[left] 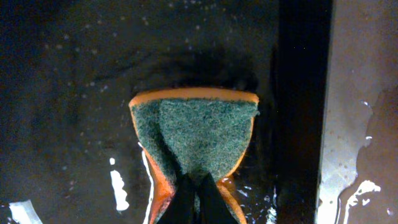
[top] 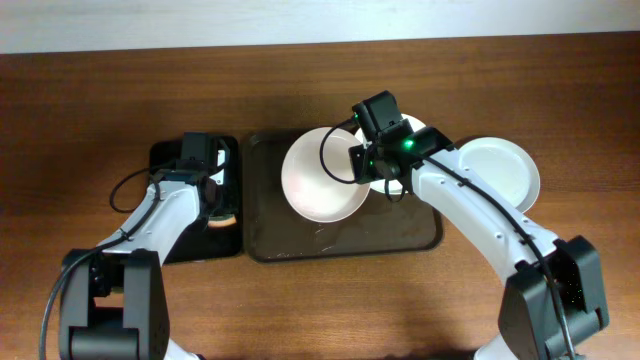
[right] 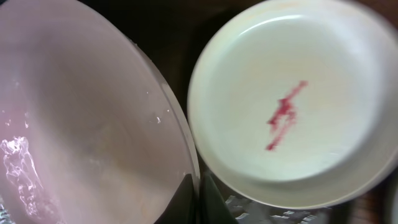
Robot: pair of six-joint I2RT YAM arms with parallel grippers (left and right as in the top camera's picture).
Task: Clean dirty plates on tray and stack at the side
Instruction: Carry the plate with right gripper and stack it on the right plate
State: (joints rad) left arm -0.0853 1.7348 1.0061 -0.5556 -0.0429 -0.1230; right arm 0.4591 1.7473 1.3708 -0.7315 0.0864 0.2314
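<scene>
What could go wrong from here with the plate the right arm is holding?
The right end effector pinches only the thin rim of the wet plate, so it may slip or swing. Its edge sits right beside the smeared plate and could knock it or pick up red.

Behind the left end effector [left: 194, 198], whose dark fingers [left: 180, 210] are tapering to thin tips, the left arm [top: 165, 215] is showing smooth white shells, with a black cable [top: 125, 190] looping alongside. Behind the right end effector [right: 196, 199], a black camera block [top: 377, 113] is sitting, a green light [top: 405, 147] is glowing, and the right arm [top: 480, 215] is wearing matching white casing. Farthest back, black joint housings [top: 555, 290] are perhaps looking boxy.
</scene>
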